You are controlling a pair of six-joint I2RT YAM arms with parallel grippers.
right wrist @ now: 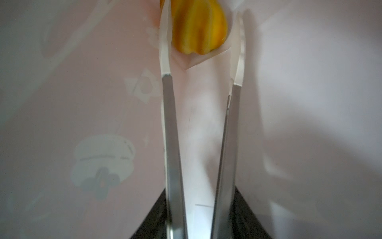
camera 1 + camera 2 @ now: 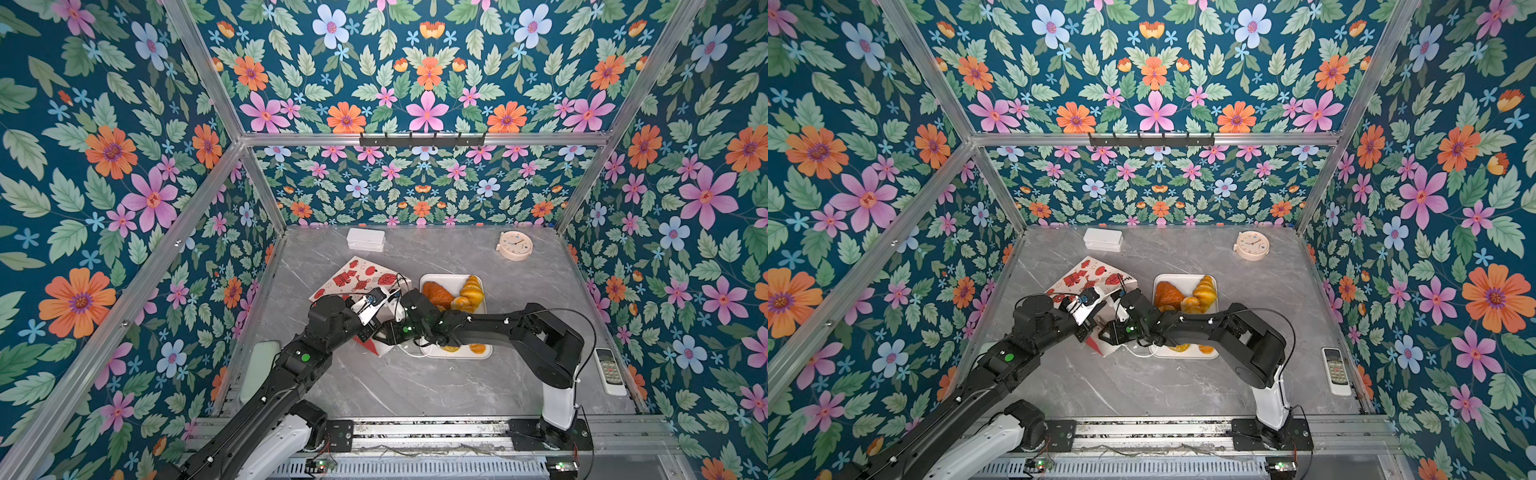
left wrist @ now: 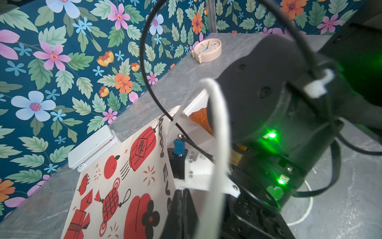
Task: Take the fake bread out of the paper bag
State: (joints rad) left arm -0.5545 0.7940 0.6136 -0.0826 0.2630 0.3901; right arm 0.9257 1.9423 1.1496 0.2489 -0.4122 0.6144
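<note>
R gripper, deep in paper bag, stands narrow w/ jaws astride a yellow toy pastry at bag's bottom fold, seemingly not clamped yet, so closing off-centre cld squirt glossy piece away or pinch paper instead.

Black capital letters run along one edge of the paper bag in the left wrist view: a stretch that reads "APPY", and further along the same edge "EVE". A red lantern printed on the bag bears a small sign in a hexagon, too fine to read. The clock and the remote control show nothing legible.
</note>
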